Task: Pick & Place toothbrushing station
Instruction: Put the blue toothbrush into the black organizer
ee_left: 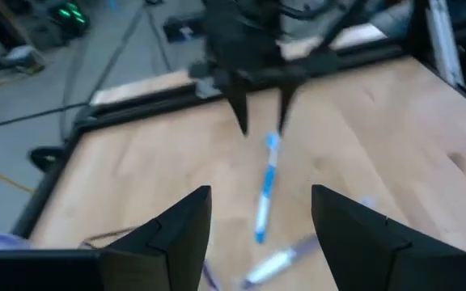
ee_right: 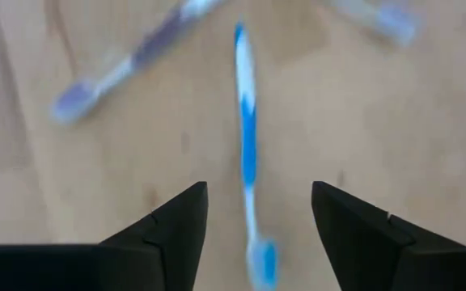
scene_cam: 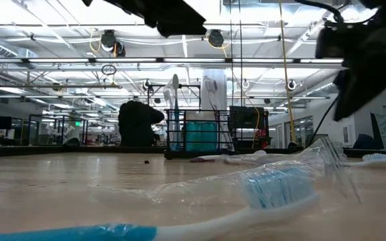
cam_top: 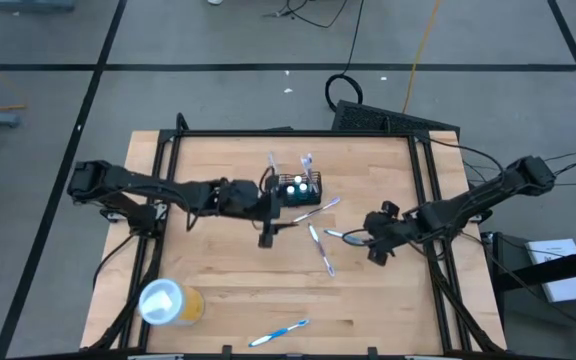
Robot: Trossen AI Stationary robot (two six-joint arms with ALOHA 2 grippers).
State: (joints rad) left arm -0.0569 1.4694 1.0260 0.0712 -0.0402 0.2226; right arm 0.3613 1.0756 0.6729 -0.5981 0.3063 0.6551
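Observation:
The toothbrushing station [cam_top: 304, 188], a small black wire-mesh holder, stands on its base at the table's far middle with toothbrushes upright in it; the low view shows the station [scene_cam: 200, 137] far off. My left gripper [cam_top: 278, 215] hangs open just near of it, holding nothing [ee_left: 257, 230]. My right gripper [cam_top: 375, 243] is open at the right, tilted down over a blue-and-white toothbrush [ee_right: 247, 145] lying flat on the wood; its fingers stand above it, apart from it. The same toothbrush [ee_left: 264, 194] shows in the left wrist view.
Loose toothbrushes lie flat mid-table [cam_top: 320, 248] and beside the holder [cam_top: 318, 208]; another [cam_top: 278, 333] lies at the near edge. A yellow cup with a white lid [cam_top: 168, 302] stands near left. Black frame rails [cam_top: 423, 200] border the table.

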